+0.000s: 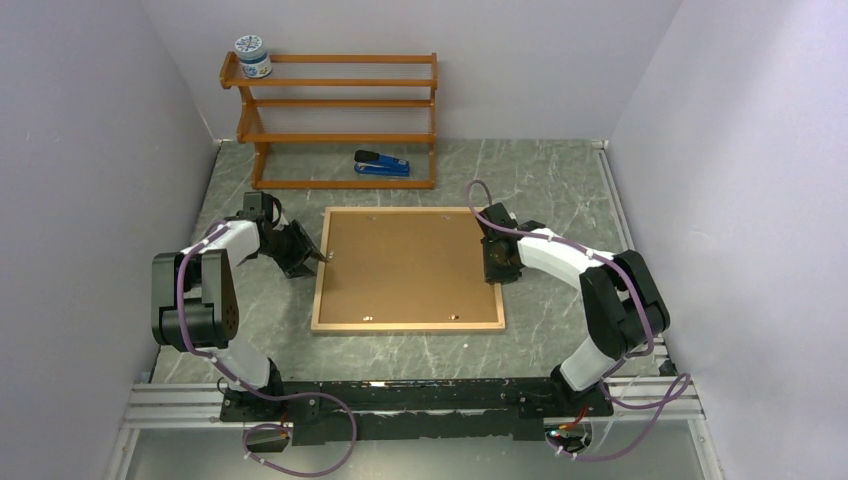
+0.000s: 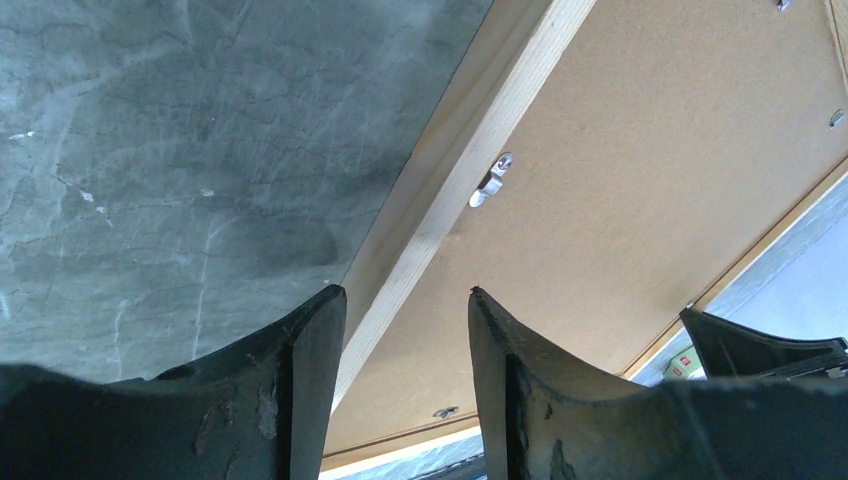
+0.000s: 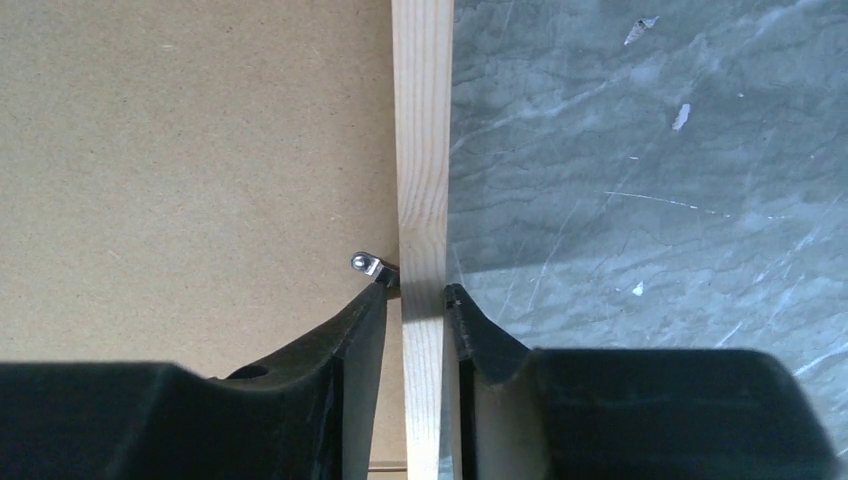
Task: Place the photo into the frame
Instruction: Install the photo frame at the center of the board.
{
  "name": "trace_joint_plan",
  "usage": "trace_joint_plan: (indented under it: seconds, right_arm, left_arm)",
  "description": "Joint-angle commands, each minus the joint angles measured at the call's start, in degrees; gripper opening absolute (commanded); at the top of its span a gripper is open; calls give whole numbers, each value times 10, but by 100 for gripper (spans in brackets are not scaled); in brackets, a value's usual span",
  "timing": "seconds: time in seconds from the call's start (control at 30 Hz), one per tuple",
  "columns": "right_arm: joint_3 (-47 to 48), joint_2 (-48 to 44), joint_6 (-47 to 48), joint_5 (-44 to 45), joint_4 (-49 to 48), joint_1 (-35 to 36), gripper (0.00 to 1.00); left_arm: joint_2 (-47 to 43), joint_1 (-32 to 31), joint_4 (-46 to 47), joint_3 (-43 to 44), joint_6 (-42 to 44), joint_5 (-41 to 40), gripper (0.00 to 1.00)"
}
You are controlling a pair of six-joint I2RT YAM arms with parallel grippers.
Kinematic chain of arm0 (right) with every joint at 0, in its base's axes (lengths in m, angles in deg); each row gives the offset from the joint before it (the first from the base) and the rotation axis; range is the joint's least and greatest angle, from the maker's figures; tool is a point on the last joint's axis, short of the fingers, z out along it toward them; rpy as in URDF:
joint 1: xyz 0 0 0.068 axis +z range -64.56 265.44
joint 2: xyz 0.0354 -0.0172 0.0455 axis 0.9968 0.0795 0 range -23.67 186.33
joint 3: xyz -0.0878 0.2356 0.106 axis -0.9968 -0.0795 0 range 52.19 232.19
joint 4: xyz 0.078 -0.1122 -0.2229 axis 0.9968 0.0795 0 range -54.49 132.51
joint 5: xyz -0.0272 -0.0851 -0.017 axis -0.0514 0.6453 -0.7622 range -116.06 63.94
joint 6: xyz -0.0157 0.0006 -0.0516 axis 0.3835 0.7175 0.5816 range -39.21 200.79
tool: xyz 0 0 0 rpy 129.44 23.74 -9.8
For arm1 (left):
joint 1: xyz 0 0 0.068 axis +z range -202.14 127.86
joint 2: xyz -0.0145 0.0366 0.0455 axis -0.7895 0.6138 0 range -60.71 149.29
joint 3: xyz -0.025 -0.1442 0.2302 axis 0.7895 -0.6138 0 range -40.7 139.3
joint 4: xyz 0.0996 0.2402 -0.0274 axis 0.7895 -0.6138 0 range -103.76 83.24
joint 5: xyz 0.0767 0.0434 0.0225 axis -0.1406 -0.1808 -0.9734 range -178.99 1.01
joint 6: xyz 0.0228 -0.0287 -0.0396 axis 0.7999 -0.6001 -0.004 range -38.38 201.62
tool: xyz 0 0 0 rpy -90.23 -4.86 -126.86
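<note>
Frame [image 1: 408,326] flat in middle of table [image 1: 560,190], back up, brown backing board [image 1: 405,265] inside. My right gripper [image 3: 417,290] pinches right rail, by small metal clip [image 3: 365,263]. My left gripper [image 2: 405,292] half open at left rail. Table shows on all four sides. Blue stapler [image 1: 382,164], shelf rack [image 1: 340,103], jar [image 1: 252,56] behind, well apart.

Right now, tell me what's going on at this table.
Two robot arms are working on the frame, which lies face down on the table with its brown backing board in place. The right gripper straddles the right-hand moulding, fingers close on both sides; whether it grips is unclear. The left gripper is open over the left edge. The photo is not in view.
</note>
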Motion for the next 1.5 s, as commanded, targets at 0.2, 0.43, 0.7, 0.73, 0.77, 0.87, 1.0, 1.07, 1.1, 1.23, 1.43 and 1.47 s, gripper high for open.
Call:
trace_joint_plan:
  seconds: [0.2,0.43,0.7,0.73,0.77,0.87,1.0,1.07,1.1,1.23,1.43,1.47]
  right_arm:
    - [6,-13,4,17,-9,1,23]
    - [35,-57,-32,45,41,0,50]
    - [53,-120,-55,-57,7,-17,58]
    - [59,-112,-62,-77,-5,-17,58]
    - [64,-105,-71,-96,-18,-16,58]
    - [75,-77,-112,-165,-70,-14,57]
    - [79,-37,-183,-231,-151,-6,55]
    - [84,-12,-215,-252,-183,2,53]
    - [88,1,-229,-259,-195,6,52]
    - [103,55,-279,-279,-258,26,51]
    - [165,155,-331,-287,-324,82,49]
    - [175,169,-335,-283,-340,92,49]
  left_arm:
    - [-23,0,6,-4,6,1,54]
    - [-36,0,-4,0,6,-10,57]
    - [-42,1,-20,6,15,-31,55]
    - [-38,0,-25,8,15,-36,54]
    - [-33,0,-28,10,17,-39,52]
    - [-21,0,-24,10,17,-29,45]
    - [5,1,2,7,8,23,38]
    - [21,-2,14,6,2,41,33]
    - [29,-4,18,7,1,48,30]
    - [52,-21,31,4,-15,74,27]
    - [50,-55,66,-33,-54,89,25]
    - [46,-55,67,-37,-55,89,25]
